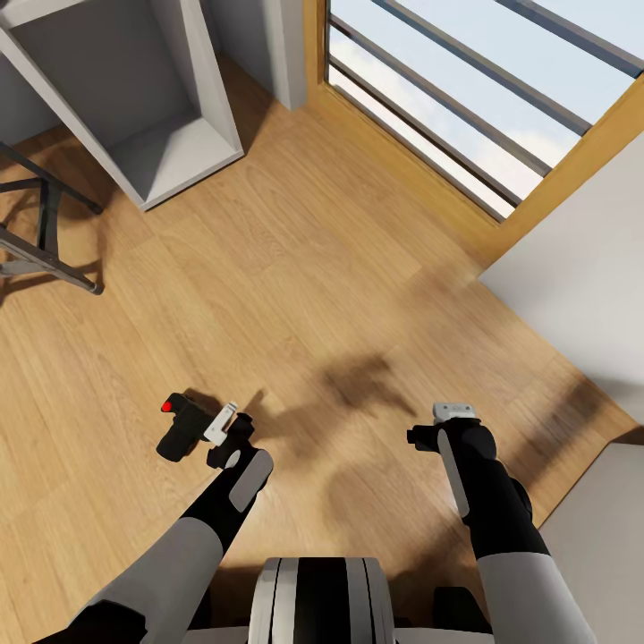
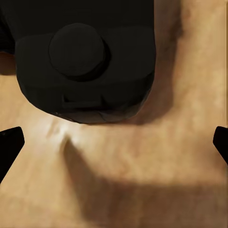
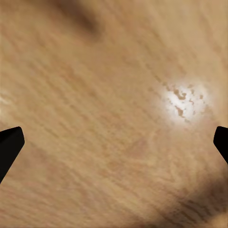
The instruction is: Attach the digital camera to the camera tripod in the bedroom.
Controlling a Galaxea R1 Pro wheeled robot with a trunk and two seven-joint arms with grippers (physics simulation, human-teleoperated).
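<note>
On the wood floor [image 1: 340,268], the digital camera [image 1: 179,427] lies just beyond the left gripper [image 2: 114,142], its fingers spread apart.

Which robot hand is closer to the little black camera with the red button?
The left. The left gripper sits right beside the small black camera with the red button on the wooden floor, fingers apart and not yet around it. The right gripper hangs farther away, over bare floor.

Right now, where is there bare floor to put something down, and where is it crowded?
Bare wood floor stretches between the white open cabinet, the window frame and the two grippers. It is tighter at the left, where the digital camera lies just ahead of the left gripper, and near the tripod legs.
</note>
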